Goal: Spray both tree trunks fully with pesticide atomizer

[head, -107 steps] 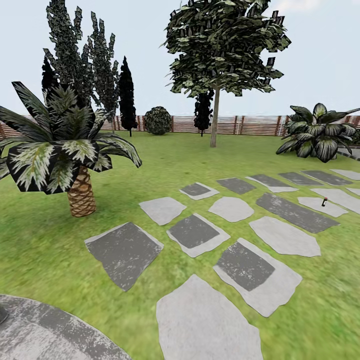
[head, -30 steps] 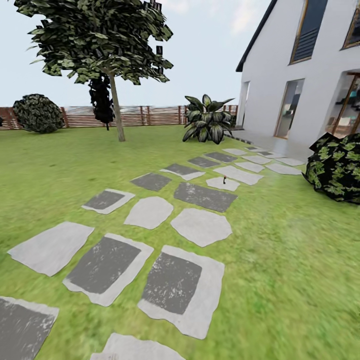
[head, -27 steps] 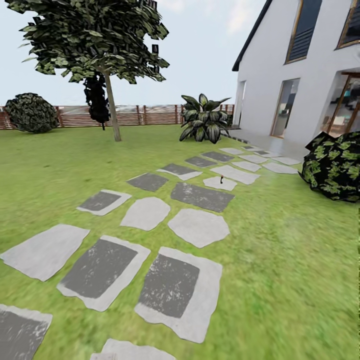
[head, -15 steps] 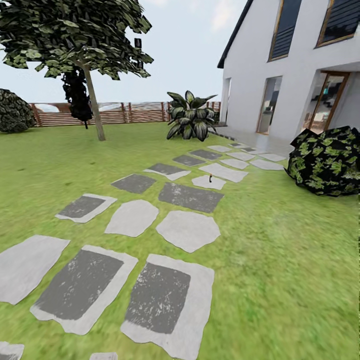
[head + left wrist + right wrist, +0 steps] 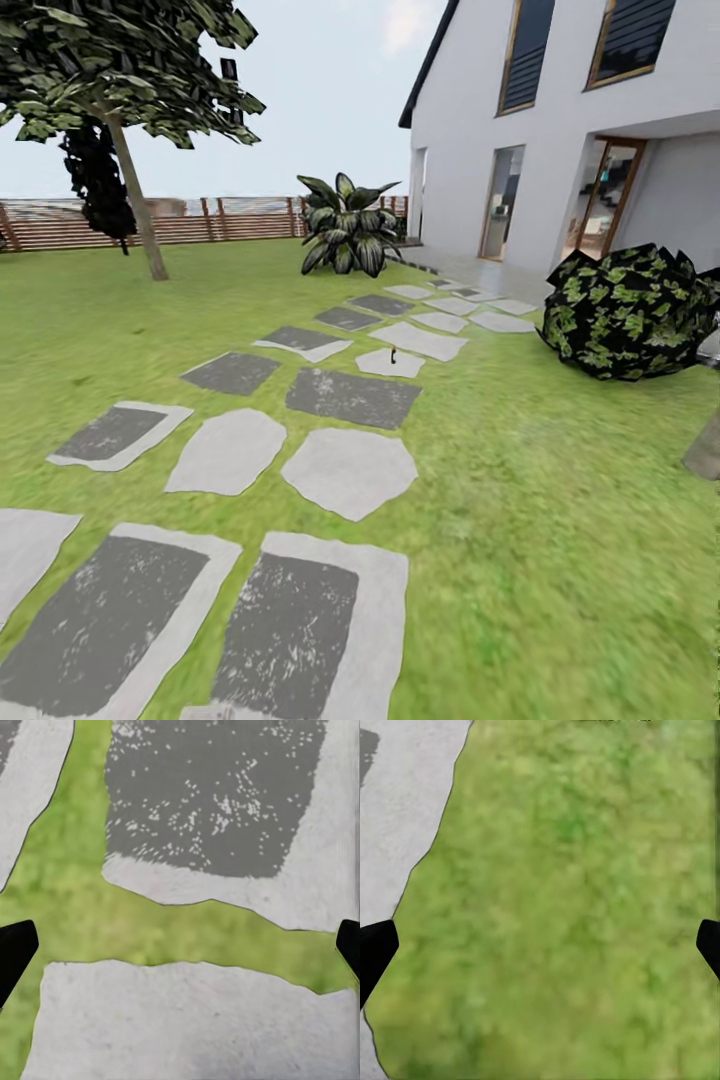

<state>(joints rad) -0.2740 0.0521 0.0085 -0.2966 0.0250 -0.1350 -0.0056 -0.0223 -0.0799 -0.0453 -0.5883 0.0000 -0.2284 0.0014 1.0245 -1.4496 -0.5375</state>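
The pesticide atomizer (image 5: 393, 354) is a tiny dark upright thing on a pale paving stone (image 5: 391, 364) mid-path, far ahead of me. One tree (image 5: 110, 60) stands at the back left of the lawn, its bare grey-brown tree trunk (image 5: 139, 212) rising in front of the fence. In the left wrist view my left gripper (image 5: 180, 945) is open over grey stones and a strip of grass, black fingertips (image 5: 13, 949) wide apart. Seen by the right wrist camera, my right gripper (image 5: 540, 945) is open above grass, nothing between its fingers.
A stepping-stone path (image 5: 350, 395) leads to a white house (image 5: 560, 130). A broad-leaf plant (image 5: 345, 225) stands by the path's far end, a dark bush (image 5: 630, 315) at right. A slat fence (image 5: 230, 218) closes the back. A grey-brown column's base (image 5: 705, 450) shows at the right edge.
The whole head view has swung right: the tree slid to the left edge, the house and bush came further in. The atomizer looks slightly nearer. Things themselves have not moved.
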